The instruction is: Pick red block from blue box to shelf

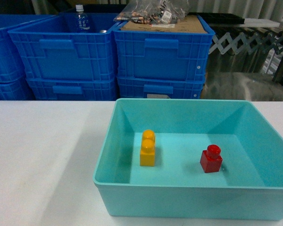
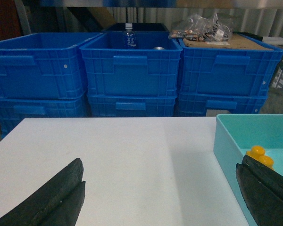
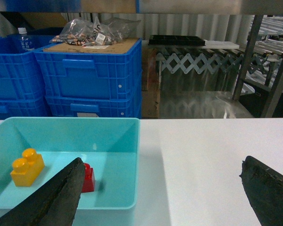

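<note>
Head view: red block [image 1: 211, 158] sits on floor of blue box [image 1: 146, 184], right of yellow brick [image 1: 147, 148], untouched. My right claw [image 3: 162, 197] spread wide beside box, holding nothing; left claw [image 2: 160, 197] likewise apart. Judgement: task unstarted; grasp, lift, transfer to shelf all remain.

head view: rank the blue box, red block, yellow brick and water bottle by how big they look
1. blue box, by far the largest
2. yellow brick
3. red block
4. water bottle, though only its top shows and it stands far back, so its rank is unsure
</note>
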You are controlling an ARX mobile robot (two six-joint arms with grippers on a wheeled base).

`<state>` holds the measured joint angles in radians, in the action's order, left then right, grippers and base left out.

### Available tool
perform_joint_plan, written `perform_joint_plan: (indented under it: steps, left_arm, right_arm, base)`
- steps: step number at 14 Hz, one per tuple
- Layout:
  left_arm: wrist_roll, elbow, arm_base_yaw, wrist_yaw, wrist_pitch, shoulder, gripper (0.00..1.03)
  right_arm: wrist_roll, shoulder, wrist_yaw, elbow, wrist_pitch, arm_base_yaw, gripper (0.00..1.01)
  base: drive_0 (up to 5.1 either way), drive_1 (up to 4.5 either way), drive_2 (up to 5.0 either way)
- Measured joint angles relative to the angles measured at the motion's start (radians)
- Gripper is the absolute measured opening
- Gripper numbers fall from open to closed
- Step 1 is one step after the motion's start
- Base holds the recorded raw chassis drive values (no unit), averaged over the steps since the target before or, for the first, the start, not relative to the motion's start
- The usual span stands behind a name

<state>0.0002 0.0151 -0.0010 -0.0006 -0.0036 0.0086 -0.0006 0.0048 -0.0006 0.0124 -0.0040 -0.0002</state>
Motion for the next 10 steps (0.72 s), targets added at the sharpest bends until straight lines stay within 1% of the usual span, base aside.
perform_joint_plan:
  steps: [7,8,9,10]
  left_arm:
    - [0.000,0.000,0.000,0.000,0.000,0.000,0.98]
    - [0.000,0.000,0.000,-0.001,0.000,0.000,0.98]
    - [0.000,0.000,0.000,0.000,0.001,0.000,0.98]
    - [0.000,0.000,0.000,0.001,0.000,0.000,0.98]
  right_arm:
    - [0.000,0.000,0.000,0.000,0.000,0.000,0.98]
    - [-0.019,0.031,-0.102,0.021,-0.077,-0.039,0.98]
    - [-0.034,0.161,-0.208,0.046,-0.057,-0.065,0.98]
    - [-0.034,0.274,-0.248,0.078,-0.001,-0.040,0.98]
  base:
    - [0.0,0.00,0.0]
    - [0.0,0.00,0.0]
    - [0.0,0.00,0.0]
    - [0.0,0.00,0.0]
